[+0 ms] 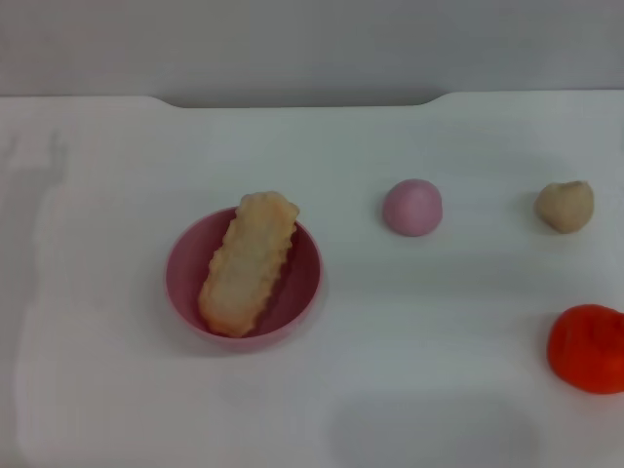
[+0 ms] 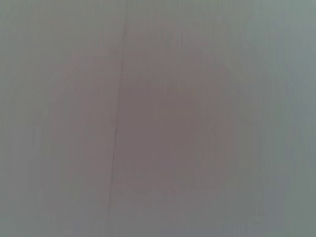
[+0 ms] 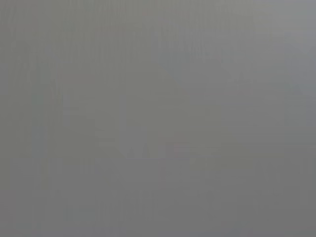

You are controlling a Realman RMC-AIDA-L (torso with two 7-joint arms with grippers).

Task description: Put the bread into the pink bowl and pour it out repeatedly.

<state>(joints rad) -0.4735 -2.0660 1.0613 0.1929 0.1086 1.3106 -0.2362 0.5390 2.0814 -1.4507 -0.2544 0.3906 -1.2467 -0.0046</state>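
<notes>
While no writing, brand or label can be read on anything here, the shapes and surfaces are plain enough. On the smooth white worktop (image 1: 117,390), left of its middle, sits the round, glossy pink plastic bowl (image 1: 185,283), upright. The long, ridged, pale tan loaf of bread (image 1: 248,261) lies inside it on a slant, its wavy edges showing, one end down in the bowl's near side and the other resting on and poking past the far rim. Farther right, near the worktop's middle, is a small, smooth pink dome-shaped ball (image 1: 412,207). Toward the right edge lies a small, tan, rounded lump (image 1: 565,206) with a matte surface. Nearer the front, at the right edge, sits a red-orange lump (image 1: 588,347), partly cut off. Neither tool is in sight, so I cannot tell how either stands; both wrist views show only a blank grey surface.
</notes>
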